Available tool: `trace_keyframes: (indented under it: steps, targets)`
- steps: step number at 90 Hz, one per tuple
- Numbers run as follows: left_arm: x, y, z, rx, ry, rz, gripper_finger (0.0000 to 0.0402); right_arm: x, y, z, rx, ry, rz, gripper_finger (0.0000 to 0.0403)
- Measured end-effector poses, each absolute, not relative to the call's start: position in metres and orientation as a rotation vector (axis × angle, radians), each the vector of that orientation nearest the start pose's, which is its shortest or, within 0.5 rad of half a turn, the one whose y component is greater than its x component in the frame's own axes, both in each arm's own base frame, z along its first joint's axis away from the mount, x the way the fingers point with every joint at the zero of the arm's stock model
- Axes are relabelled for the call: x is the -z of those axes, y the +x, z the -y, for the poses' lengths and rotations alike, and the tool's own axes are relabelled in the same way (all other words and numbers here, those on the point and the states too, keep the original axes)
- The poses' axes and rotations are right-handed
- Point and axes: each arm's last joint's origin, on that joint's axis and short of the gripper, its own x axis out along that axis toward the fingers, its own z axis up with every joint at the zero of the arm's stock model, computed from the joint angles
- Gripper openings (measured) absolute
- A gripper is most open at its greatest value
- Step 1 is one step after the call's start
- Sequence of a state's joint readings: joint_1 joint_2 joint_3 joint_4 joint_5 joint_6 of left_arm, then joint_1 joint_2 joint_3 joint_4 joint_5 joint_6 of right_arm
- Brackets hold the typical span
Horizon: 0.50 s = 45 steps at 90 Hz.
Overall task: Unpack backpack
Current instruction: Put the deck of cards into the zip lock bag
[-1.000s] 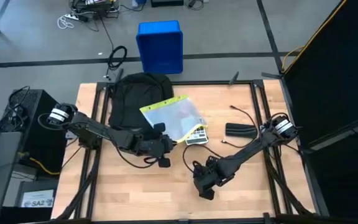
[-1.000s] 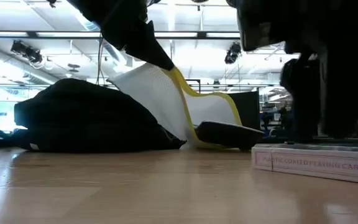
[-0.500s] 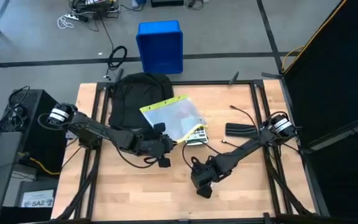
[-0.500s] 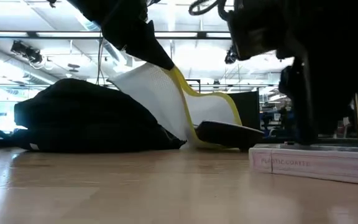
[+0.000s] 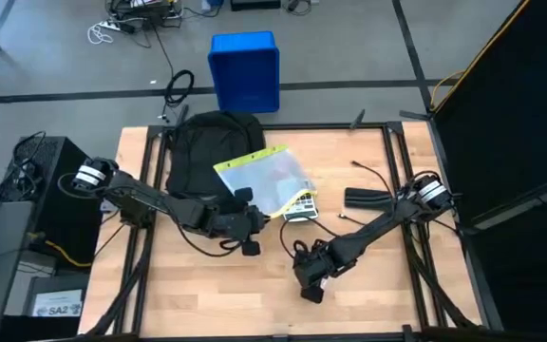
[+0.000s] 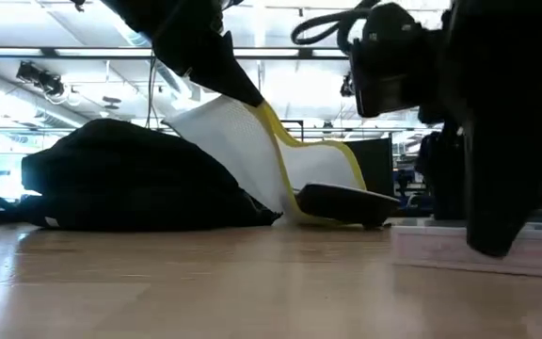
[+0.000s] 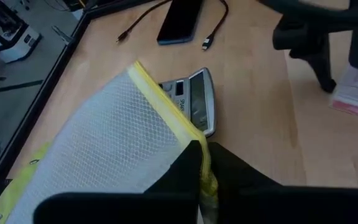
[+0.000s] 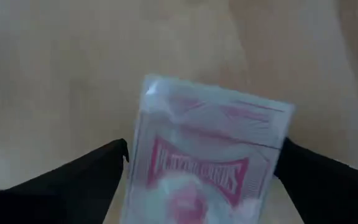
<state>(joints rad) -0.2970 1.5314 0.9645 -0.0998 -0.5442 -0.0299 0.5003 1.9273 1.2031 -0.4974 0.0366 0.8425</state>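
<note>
The backpack lies at the worktop's far left corner. The left pincer pinches a mesh pouch fully out. The right pincer, spread wide, straddles a card box. A calculator is already out.

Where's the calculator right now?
In the high view the calculator lies mid-table, half under the yellow-edged mesh pouch the left gripper holds, right of the backpack.
</note>
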Motion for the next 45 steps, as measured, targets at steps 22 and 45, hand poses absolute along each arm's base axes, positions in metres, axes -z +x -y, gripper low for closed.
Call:
trace_keyframes:
  steps: [22,45]
  targets:
    - [-0.229,0.311,0.08,-0.247,0.244,-0.606,0.0,-0.136,0.318,-0.172,0.152,0.353,-1.252,0.0372]
    - [-0.229,0.311,0.08,-0.247,0.244,-0.606,0.0,-0.134,0.309,-0.176,0.089,0.088,-1.263,0.0324]
